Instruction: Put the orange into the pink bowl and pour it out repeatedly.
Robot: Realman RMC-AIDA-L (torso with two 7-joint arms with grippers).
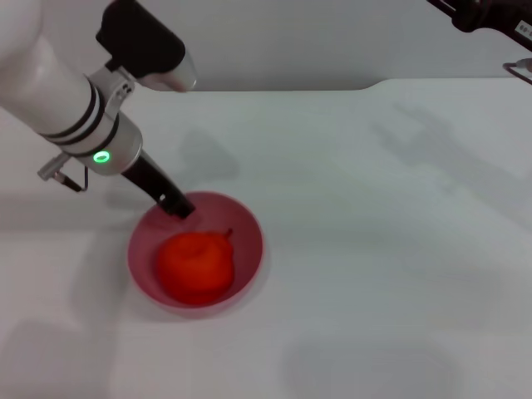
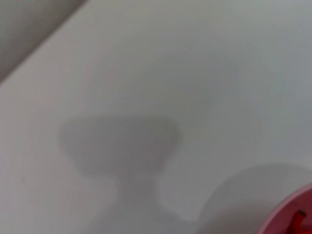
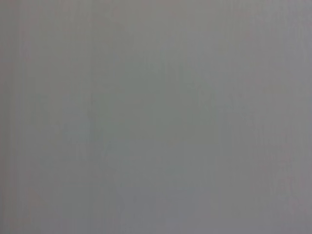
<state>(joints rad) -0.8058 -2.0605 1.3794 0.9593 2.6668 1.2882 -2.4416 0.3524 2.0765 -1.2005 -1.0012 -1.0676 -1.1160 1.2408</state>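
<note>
The pink bowl [image 1: 249,241] stands on the white table at the front left, and a part of its rim [image 2: 285,217] shows in a corner of the left wrist view. The orange [image 1: 195,264] lies inside it, filling much of the bottom, its small dark stem pointing to the far right. My left gripper [image 1: 176,204] reaches down from the left and meets the bowl's far left rim. My right gripper [image 1: 520,70] is parked high at the far right, mostly out of the head view.
The white table [image 1: 374,249] stretches to the right and front of the bowl. Its far edge meets a grey wall. The right wrist view shows only plain grey.
</note>
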